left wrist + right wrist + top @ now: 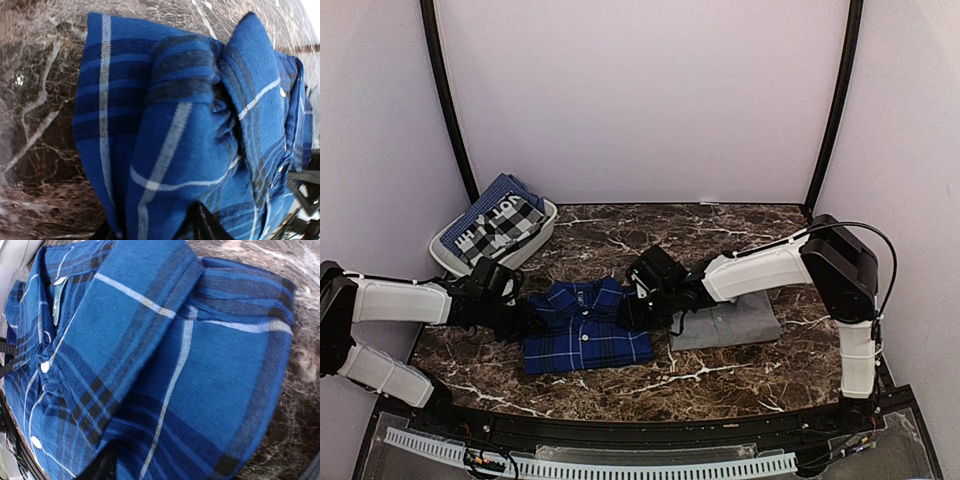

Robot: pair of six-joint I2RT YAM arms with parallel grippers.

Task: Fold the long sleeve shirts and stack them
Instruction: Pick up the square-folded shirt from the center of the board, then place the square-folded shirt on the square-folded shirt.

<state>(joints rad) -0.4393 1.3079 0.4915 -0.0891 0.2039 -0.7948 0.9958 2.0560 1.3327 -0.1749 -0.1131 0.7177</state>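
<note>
The blue plaid shirt (585, 325) lies folded, collar up, in the middle of the marble table (720, 385). My left gripper (525, 318) is at the shirt's left edge. In the left wrist view a bunched fold of the plaid shirt (175, 125) fills the gap of the left gripper (152, 231), with a dark finger (202, 222) pressed into it. My right gripper (632, 310) is at the shirt's right edge. There the plaid shirt (200, 365) runs down between the jaws of the right gripper (200, 476). The grey shirt (725, 322) lies folded under the right arm.
A white basket (548, 222) at the back left holds a black-and-white checked cloth (500, 225) and a blue one. Purple walls and black posts close in the back and sides. A white rail (590, 465) runs along the near edge.
</note>
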